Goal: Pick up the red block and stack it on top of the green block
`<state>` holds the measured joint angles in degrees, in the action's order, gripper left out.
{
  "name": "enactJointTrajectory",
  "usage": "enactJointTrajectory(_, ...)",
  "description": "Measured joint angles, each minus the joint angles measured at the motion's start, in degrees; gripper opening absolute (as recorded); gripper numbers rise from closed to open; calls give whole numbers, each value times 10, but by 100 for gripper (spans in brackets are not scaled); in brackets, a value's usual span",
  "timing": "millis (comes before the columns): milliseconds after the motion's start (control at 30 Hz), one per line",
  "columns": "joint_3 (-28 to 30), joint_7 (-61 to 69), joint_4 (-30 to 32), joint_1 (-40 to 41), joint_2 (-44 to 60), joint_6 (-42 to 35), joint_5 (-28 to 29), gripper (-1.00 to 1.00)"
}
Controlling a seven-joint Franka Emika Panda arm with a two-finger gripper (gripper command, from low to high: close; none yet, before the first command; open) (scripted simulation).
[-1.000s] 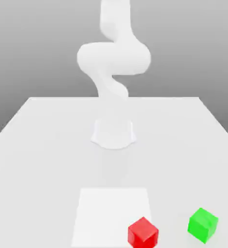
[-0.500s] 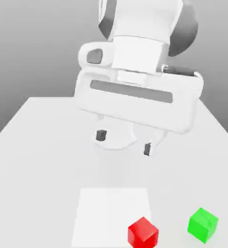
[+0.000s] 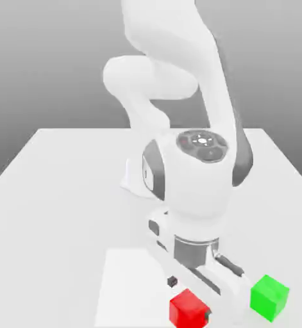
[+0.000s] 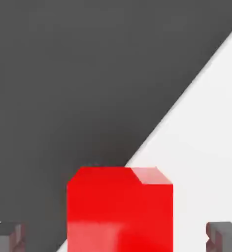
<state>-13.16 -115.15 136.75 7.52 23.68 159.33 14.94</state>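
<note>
The red block (image 4: 119, 209) runs off the hand view's edge (its underside unseen). In the exterior view, the arm (image 3: 179, 122) is cropped above, hiding the far table (image 3: 63, 186) centre.

- A white table (image 3: 57, 192) carries everything in the scene; its top is plain and pale, running back to a far edge against a grey backdrop.
- A lighter white square patch (image 3: 127, 282) lies flat on the table near the front edge.
- The red block (image 3: 189, 309) sits on the table at the square patch's corner on the exterior view's right.
- The green block (image 3: 268, 296) rests on the bare table, off the patch, near the red block on the exterior view's right and apart from it.
- The robot arm's round base (image 3: 133, 176) stands on the table farther back, behind the patch.
- In the hand view the red block (image 4: 119, 209) stands across the edge between a dark grey surface and a white one.
</note>
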Motion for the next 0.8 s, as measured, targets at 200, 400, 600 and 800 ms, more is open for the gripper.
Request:
enactJointTrajectory(200, 1, -1, 0, -1, 3, 3, 1, -100)
enactJointTrajectory(400, -53, 28, 14, 3, -94, -78, -57, -100)
enactJointTrajectory(600, -110, -35, 5, -80, -101, -98, -41, -100)
enactJointTrajectory(800, -79, -69, 1, -110, -46, -52, 5, 100)
